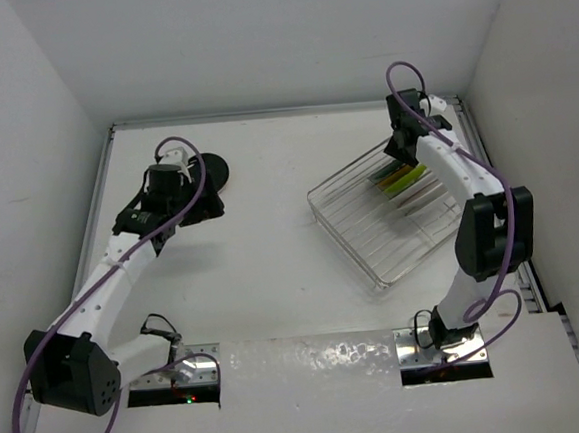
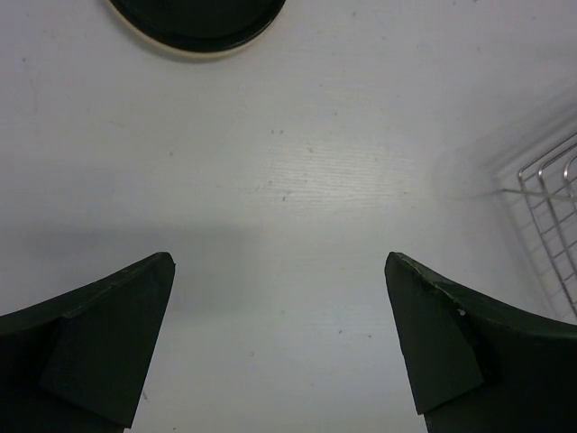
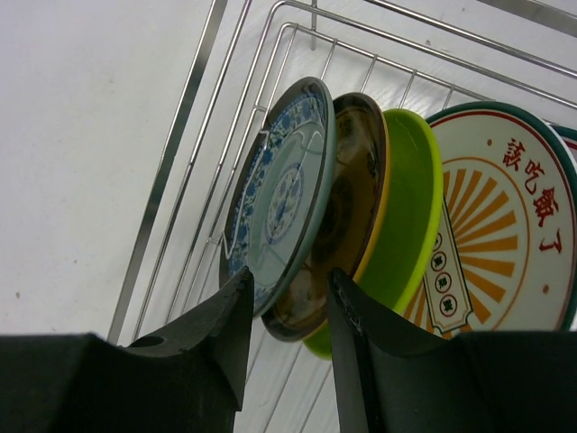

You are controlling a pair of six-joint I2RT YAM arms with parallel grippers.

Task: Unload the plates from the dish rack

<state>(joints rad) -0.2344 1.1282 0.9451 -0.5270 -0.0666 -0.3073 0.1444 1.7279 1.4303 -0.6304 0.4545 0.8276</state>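
The silver wire dish rack (image 1: 366, 233) lies at the right; its corner shows in the left wrist view (image 2: 550, 207). Several plates (image 1: 404, 179) stand on edge in its far end. In the right wrist view they are a blue-and-white plate (image 3: 279, 189), a brown plate (image 3: 347, 198), a lime green plate (image 3: 406, 216) and a white plate with an orange sunburst (image 3: 505, 216). My right gripper (image 3: 288, 289) hangs over them (image 1: 399, 148), its jaws narrowly apart astride the lower rims of the blue and brown plates. My left gripper (image 2: 279, 262) is wide open and empty over bare table (image 1: 204, 195).
A dark round plate (image 1: 216, 169) lies flat on the table at the far left, just beyond my left gripper; its edge shows in the left wrist view (image 2: 198, 23). White walls close in the table at the back and both sides.
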